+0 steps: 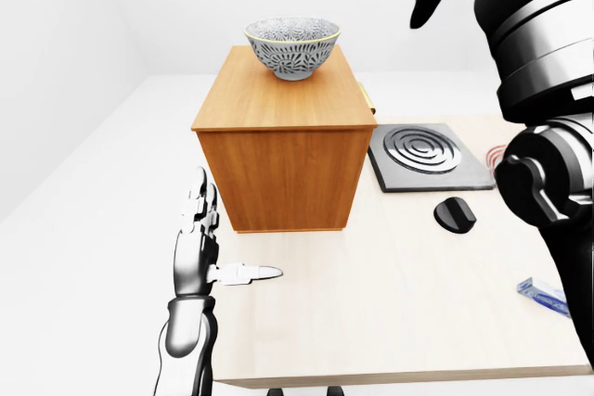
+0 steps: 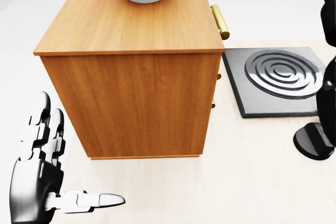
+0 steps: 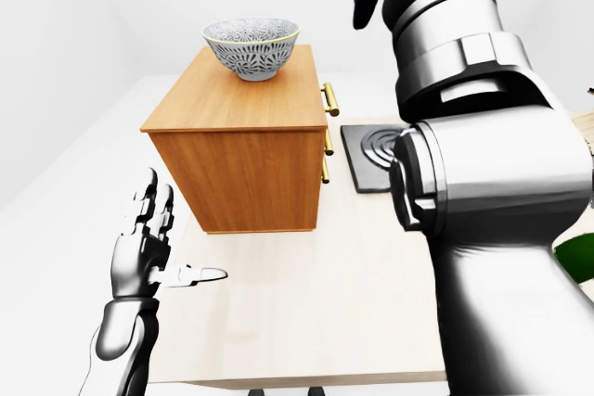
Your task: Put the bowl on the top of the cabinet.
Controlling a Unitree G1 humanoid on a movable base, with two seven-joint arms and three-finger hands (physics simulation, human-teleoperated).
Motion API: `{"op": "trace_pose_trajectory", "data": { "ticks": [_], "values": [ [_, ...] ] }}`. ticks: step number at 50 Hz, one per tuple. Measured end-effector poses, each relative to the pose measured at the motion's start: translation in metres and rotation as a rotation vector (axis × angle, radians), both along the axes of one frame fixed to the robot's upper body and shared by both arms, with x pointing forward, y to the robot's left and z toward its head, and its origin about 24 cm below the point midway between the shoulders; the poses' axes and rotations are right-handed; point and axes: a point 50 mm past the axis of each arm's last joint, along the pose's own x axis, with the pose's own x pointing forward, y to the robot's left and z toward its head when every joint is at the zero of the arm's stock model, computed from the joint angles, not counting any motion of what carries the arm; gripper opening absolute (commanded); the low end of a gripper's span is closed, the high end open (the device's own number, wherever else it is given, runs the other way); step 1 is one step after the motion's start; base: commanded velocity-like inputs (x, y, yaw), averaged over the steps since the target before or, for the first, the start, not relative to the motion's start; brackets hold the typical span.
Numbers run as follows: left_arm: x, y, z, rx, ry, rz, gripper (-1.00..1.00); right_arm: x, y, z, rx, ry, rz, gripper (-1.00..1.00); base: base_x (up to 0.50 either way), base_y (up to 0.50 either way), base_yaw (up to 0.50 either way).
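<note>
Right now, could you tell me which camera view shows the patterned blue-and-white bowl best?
The left-eye view: the patterned blue-and-white bowl shows whole atop the wooden cabinet. The right-eye view shows it too; the head view crops its rim.

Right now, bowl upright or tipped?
Upright. The bowl sits rim-up on the cabinet top, no robot hand touching it.

bowl (image 1: 291, 44) on cabinet (image 1: 283, 141) top | burner plate (image 1: 427, 155) right, perhaps touching

Plain white walls and floor surround a pale wooden table (image 1: 399, 312).
</note>
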Motion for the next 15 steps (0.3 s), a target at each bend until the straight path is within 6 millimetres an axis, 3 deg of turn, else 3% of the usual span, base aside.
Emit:
{"op": "trace_pose_trajectory", "data": {
  "ticks": [15],
  "values": [
    [0.001,0.001,0.000,-0.002,-0.001,0.008,1.00,-0.030,-0.053,0.048,0.026,-0.088,-0.139,1.00,0.00,0.00,0.00]
  ]
}}
